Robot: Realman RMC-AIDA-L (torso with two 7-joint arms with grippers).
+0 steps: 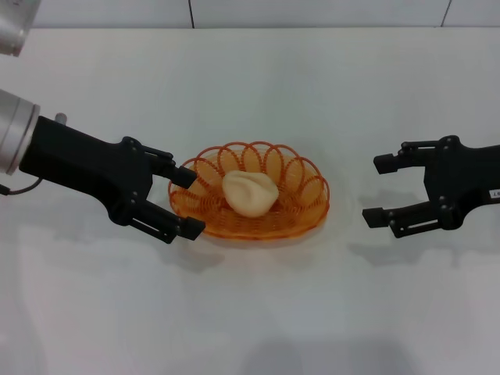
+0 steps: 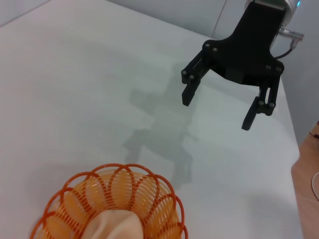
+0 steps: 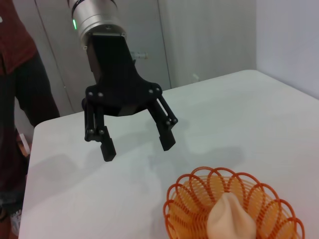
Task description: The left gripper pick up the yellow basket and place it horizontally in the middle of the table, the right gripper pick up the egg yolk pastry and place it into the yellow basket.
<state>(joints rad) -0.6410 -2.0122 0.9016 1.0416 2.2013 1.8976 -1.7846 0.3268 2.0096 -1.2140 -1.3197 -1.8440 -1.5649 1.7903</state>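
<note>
The yellow basket (image 1: 269,203) lies flat in the middle of the table (image 1: 250,312), long side across. The egg yolk pastry (image 1: 248,193) sits inside it. My left gripper (image 1: 186,201) is open just left of the basket, its fingers by the rim and holding nothing. My right gripper (image 1: 378,190) is open and empty, a short way to the right of the basket. The left wrist view shows the basket (image 2: 159,204), the pastry (image 2: 112,226) and the right gripper (image 2: 218,106). The right wrist view shows the basket (image 3: 189,199), the pastry (image 3: 230,219) and the left gripper (image 3: 138,144).
The table's far edge meets a pale wall (image 1: 250,12). In the right wrist view a person in dark red (image 3: 12,99) stands beyond the table's left end. In the left wrist view the table's right edge (image 2: 295,149) runs beside a wooden surface.
</note>
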